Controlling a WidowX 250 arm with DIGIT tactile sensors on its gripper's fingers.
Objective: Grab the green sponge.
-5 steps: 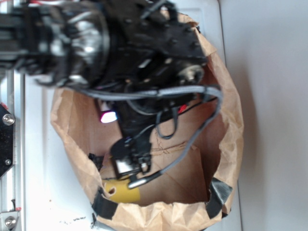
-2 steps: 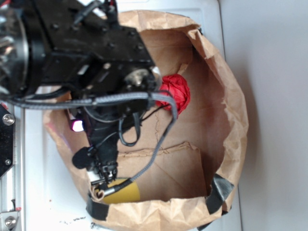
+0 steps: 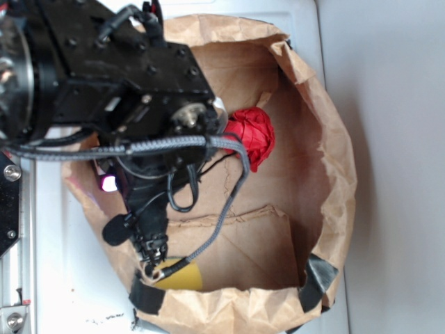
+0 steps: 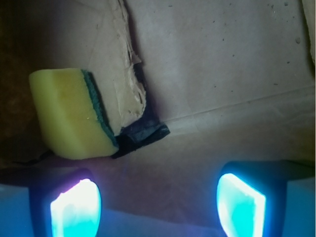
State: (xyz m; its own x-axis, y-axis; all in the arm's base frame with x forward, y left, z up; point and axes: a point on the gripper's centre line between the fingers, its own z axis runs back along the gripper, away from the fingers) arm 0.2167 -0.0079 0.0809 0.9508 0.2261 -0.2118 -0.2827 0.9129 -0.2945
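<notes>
**Open pincer hangs inside paper bag, sponge just ahead**

My pincer reaches down into a crumpled brown paper bag that lies open on a white surface. In the wrist view my two fingertips glow blue-white at the bottom edge, set well apart with nothing between them; the jaws are spread and empty.

The green sponge sits ahead of my left-hand fingertip in that view, near the fingertip, with a strip of shadow showing between them. It is mostly yellow, with a thin dark green layer along its right face, and it leans against the torn paper wall at the bag's corner. A scrap of black tape lies just beside its lower right corner, on the bag floor.

From the exterior camera, my black arm covers the bag's left half, with a grey braided cable looping down from it. The sponge shows as a yellow patch at the bag's lower rim, just beneath my wrist. A red wrinkly ball rests farther up the bag floor, well apart from the sponge. Black tape patches hold the bag's lower rim.
</notes>
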